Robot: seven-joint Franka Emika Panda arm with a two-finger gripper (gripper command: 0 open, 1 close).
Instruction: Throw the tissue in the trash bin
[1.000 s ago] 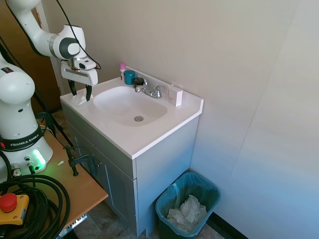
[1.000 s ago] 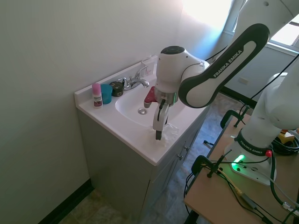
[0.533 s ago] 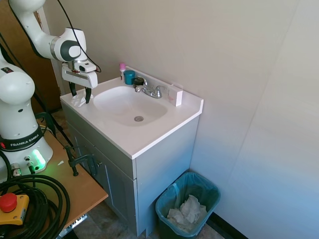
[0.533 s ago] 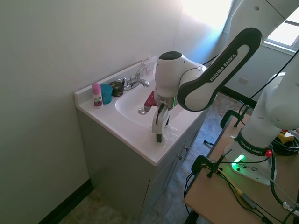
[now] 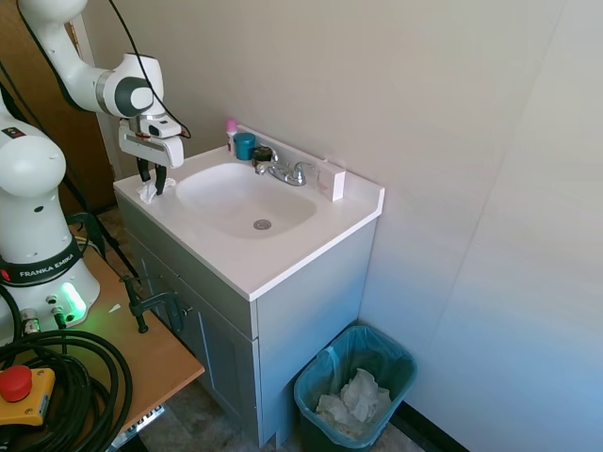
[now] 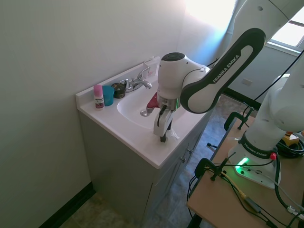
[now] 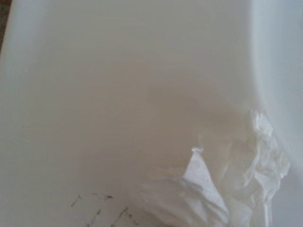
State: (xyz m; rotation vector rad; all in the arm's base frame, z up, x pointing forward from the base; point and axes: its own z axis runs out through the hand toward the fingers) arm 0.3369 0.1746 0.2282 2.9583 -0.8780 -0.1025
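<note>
At lower right of the first exterior view, the trash bin holds white paper wads. At upper left, the gripper has its fingers pinched on the tissue, which rests on the vanity top's corner beside the basin

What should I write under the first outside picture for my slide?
Gripper shut on the tissue at the sink counter's corner; trash bin waits on the floor.
</note>
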